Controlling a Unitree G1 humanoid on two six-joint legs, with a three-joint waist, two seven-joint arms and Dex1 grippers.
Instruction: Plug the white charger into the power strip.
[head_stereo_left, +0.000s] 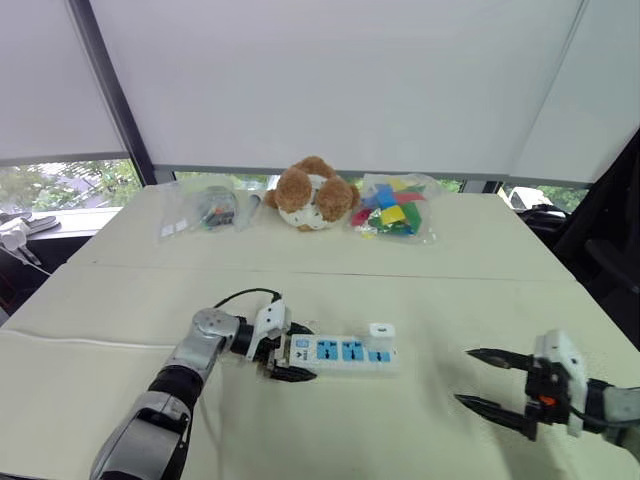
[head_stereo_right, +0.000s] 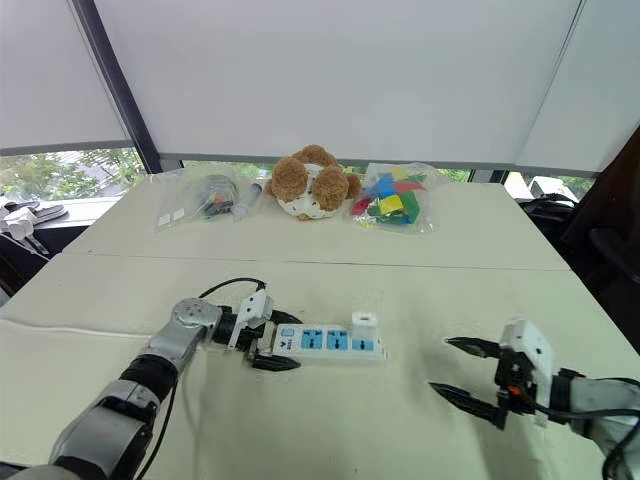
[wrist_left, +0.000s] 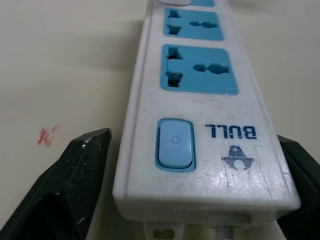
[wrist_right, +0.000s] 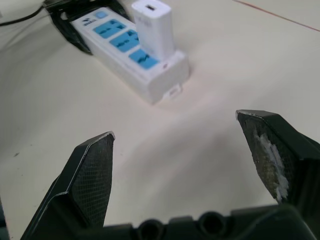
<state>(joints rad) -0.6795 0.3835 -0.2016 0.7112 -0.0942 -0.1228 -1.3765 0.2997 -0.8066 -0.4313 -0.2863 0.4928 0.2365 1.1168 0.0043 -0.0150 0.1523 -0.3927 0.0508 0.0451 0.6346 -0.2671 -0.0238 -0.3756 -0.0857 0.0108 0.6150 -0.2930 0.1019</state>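
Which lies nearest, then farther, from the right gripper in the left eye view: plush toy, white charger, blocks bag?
1. white charger, in the power strip, left of the right gripper.
2. blocks bag, far back.
3. plush toy, left of that bag.

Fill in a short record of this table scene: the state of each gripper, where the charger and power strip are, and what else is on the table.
Power strip: lies flat on the table, blue sockets up
White charger: stands upright in the strip's end socket, at the end away from the switch
Left gripper: open, one finger on each side of the strip's switch end
Right gripper: open, empty, apart from the strip
Back of table: plush toy, bag of coloured blocks, clear bag of small items
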